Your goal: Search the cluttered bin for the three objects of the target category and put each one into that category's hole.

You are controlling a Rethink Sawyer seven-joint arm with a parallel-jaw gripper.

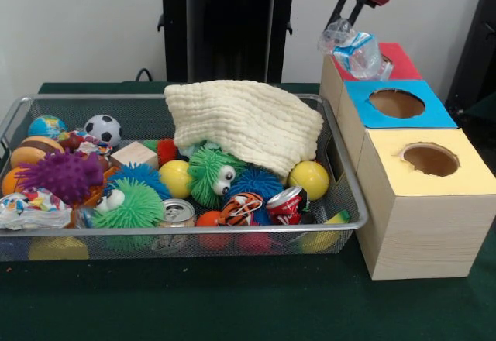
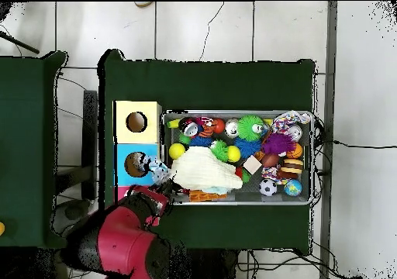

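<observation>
Three wooden boxes with coloured tops are standing in a row beside the wide silver wire-mesh bin [image 1: 341, 163] in the front view: a yellow-topped box [image 1: 422, 201] nearest the camera, a blue-topped box [image 1: 395, 105] behind it, and a red-topped box [image 1: 399, 60] farthest. The red and black gripper [image 1: 346, 25] is hanging at the edge of the blue-topped box, clenching a crumpled clear plastic bottle with a blue label [image 1: 355, 50] near that box's hole. The bin is holding balls, spiky rubber toys, two dented cans and a cream knitted cloth [image 1: 244, 124] draped over the far side.

Looking from overhead, the gripper [image 2: 157, 175] is carrying the bottle [image 2: 159, 170] at the edge of the blue-topped box [image 2: 137, 164], near the red one, which the arm is mostly hiding.

Judging by this, the delivery step is under way. Next, the bottle needs centring over its hole and letting go, then the arm needs returning to the bin, where the cloth may be covering further targets.
</observation>
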